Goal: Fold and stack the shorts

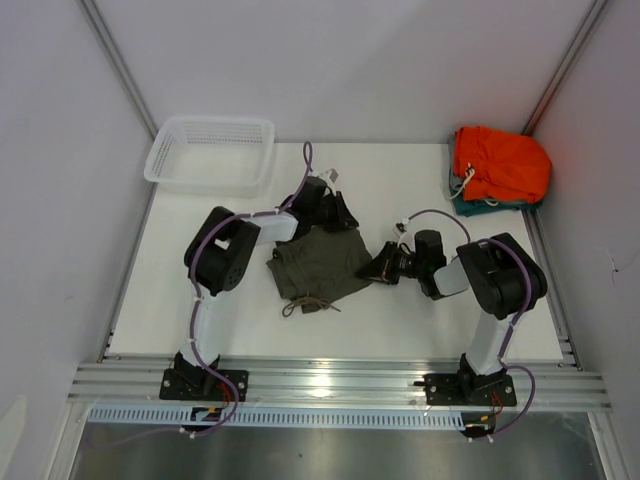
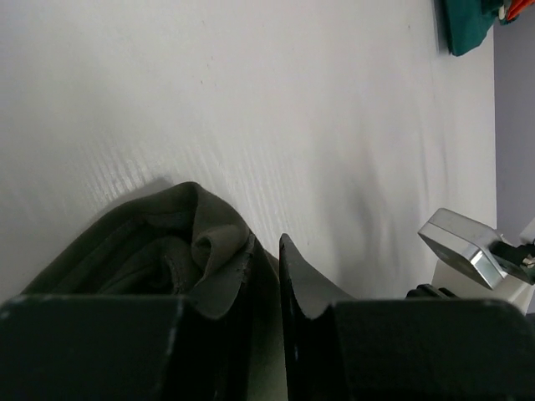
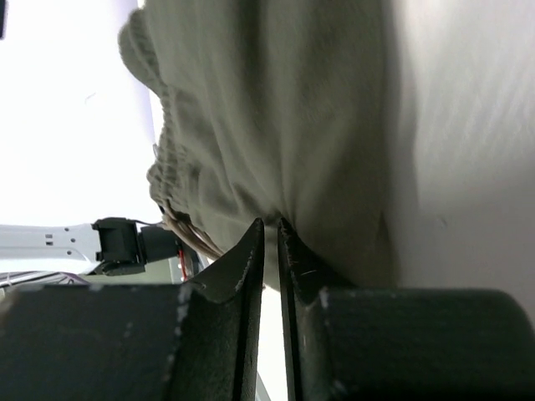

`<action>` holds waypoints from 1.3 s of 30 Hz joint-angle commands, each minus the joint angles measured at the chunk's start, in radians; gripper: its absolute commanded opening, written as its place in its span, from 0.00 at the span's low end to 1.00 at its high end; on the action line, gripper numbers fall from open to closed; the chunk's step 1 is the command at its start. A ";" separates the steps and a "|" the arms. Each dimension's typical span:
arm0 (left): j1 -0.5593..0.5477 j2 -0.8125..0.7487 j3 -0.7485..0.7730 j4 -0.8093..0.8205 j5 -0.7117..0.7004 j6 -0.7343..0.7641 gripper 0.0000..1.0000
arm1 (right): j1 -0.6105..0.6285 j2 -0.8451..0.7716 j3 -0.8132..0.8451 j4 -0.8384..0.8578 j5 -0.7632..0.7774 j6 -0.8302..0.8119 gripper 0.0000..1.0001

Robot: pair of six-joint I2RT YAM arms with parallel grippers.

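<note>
Shorts [image 1: 318,262], olive, lie rumpled at table ctr, not a neat fold yet. L gripper [image 1: 335,213] at far edge, fingers pinched on the cloth. R gripper [image 1: 378,266] at right hem, fingers nearly together; can't tell if cloth is caught. Orange shorts [image 1: 500,163] sit on teal garment [image 1: 470,207], far-right corner. Judgement: fold underway, stacking not done.

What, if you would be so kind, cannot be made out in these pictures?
- Far edge of the shorts: top view, the left gripper covers it.
- Teal garment: top view, mostly under the orange shorts; left wrist view, cut by the top edge.
- Whether the right gripper has cloth between its nearly closed jaws: right wrist view, the tips meet the cloth in shadow.
</note>
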 commanded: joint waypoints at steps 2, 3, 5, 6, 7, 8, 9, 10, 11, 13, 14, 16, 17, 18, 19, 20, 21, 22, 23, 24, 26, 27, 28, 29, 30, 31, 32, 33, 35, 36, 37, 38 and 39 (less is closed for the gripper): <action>-0.013 0.027 0.011 0.056 -0.063 0.016 0.19 | 0.002 -0.033 -0.051 -0.063 0.035 -0.072 0.14; -0.013 0.021 0.007 0.073 -0.064 0.018 0.19 | 0.002 -0.057 -0.056 -0.097 0.049 -0.089 0.14; -0.015 0.007 -0.006 0.086 -0.086 0.019 0.20 | 0.004 -0.086 -0.067 -0.163 0.068 -0.132 0.14; -0.015 0.001 -0.004 0.086 -0.090 0.024 0.20 | 0.004 -0.123 -0.071 -0.180 0.080 -0.142 0.14; -0.015 -0.001 0.010 0.070 -0.090 0.026 0.19 | 0.004 -0.142 -0.073 -0.203 0.085 -0.153 0.15; -0.015 -0.004 0.016 0.063 -0.085 0.030 0.19 | 0.004 -0.163 -0.070 -0.249 0.092 -0.171 0.17; -0.015 -0.009 0.025 0.060 -0.082 0.030 0.19 | 0.004 -0.215 -0.065 -0.272 0.091 -0.182 0.23; -0.015 -0.024 0.030 0.050 -0.080 0.030 0.19 | 0.002 -0.244 -0.059 -0.303 0.094 -0.191 0.26; -0.015 -0.032 0.036 0.040 -0.080 0.035 0.20 | 0.001 -0.277 -0.041 -0.362 0.100 -0.208 0.29; -0.015 -0.062 0.062 0.017 -0.080 0.041 0.20 | 0.001 -0.376 -0.013 -0.431 0.106 -0.234 0.46; -0.015 -0.071 0.069 -0.009 -0.074 0.050 0.20 | -0.001 -0.410 0.022 -0.514 0.124 -0.248 0.51; -0.015 -0.096 0.100 -0.038 -0.071 0.059 0.21 | -0.007 -0.490 0.056 -0.580 0.138 -0.291 0.65; -0.015 -0.125 0.111 -0.069 -0.070 0.059 0.22 | -0.011 -0.508 0.073 -0.623 0.144 -0.303 0.68; -0.013 -0.140 0.122 -0.081 -0.065 0.061 0.22 | -0.021 -0.521 0.097 -0.633 0.141 -0.314 0.74; -0.013 -0.157 0.128 -0.088 -0.061 0.061 0.23 | -0.040 -0.525 0.107 -0.633 0.131 -0.316 0.75; -0.013 -0.192 0.138 -0.100 -0.060 0.059 0.24 | -0.053 -0.518 0.116 -0.624 0.100 -0.316 0.77; -0.012 -0.209 0.143 -0.133 -0.056 0.059 0.26 | -0.065 -0.509 0.130 -0.613 0.083 -0.314 0.79; -0.012 -0.222 0.154 -0.164 -0.053 0.064 0.27 | -0.089 -0.498 0.134 -0.604 0.069 -0.307 0.80; -0.012 -0.236 0.192 -0.193 -0.054 0.072 0.27 | -0.099 -0.473 0.137 -0.572 0.045 -0.305 0.83; -0.012 -0.266 0.198 -0.260 -0.057 0.073 0.32 | -0.108 -0.458 0.142 -0.559 0.040 -0.302 0.85; -0.010 -0.306 0.180 -0.298 -0.076 0.078 0.42 | -0.125 -0.421 0.159 -0.522 0.036 -0.305 0.89; -0.009 -0.349 0.169 -0.312 -0.082 0.078 0.50 | -0.131 -0.379 0.165 -0.509 0.031 -0.305 0.93; -0.007 -0.370 0.142 -0.321 -0.086 0.076 0.55 | -0.134 -0.355 0.174 -0.490 0.029 -0.302 0.94; -0.006 -0.392 0.105 -0.322 -0.088 0.075 0.60 | -0.146 -0.334 0.174 -0.438 0.022 -0.285 0.95; -0.006 -0.413 0.067 -0.322 -0.088 0.076 0.66 | -0.151 -0.291 0.174 -0.404 0.014 -0.270 0.96; -0.006 -0.455 0.044 -0.313 -0.085 0.079 0.69 | -0.154 -0.271 0.170 -0.363 0.008 -0.252 0.97; -0.006 -0.475 0.021 -0.306 -0.090 0.078 0.73 | -0.157 -0.249 0.163 -0.288 0.002 -0.212 0.98; -0.006 -0.495 -0.054 -0.299 -0.091 0.078 0.76 | -0.157 -0.229 0.159 -0.248 -0.006 -0.189 0.98; -0.006 -0.548 -0.104 -0.266 -0.094 0.072 0.79 | -0.159 -0.174 0.136 -0.126 0.003 -0.128 1.00; -0.006 -0.565 -0.154 -0.254 -0.094 0.069 0.80 | -0.160 -0.157 0.127 -0.090 0.011 -0.107 1.00; -0.006 -0.579 -0.205 -0.243 -0.094 0.062 0.81 | -0.159 -0.128 0.116 -0.015 0.020 -0.089 0.99; -0.006 -0.604 -0.228 -0.215 -0.090 0.056 0.81 | -0.160 -0.113 0.105 0.023 0.043 -0.069 0.99; -0.006 -0.614 -0.281 -0.207 -0.087 0.047 0.81 | -0.159 -0.098 0.082 0.057 0.057 -0.032 0.99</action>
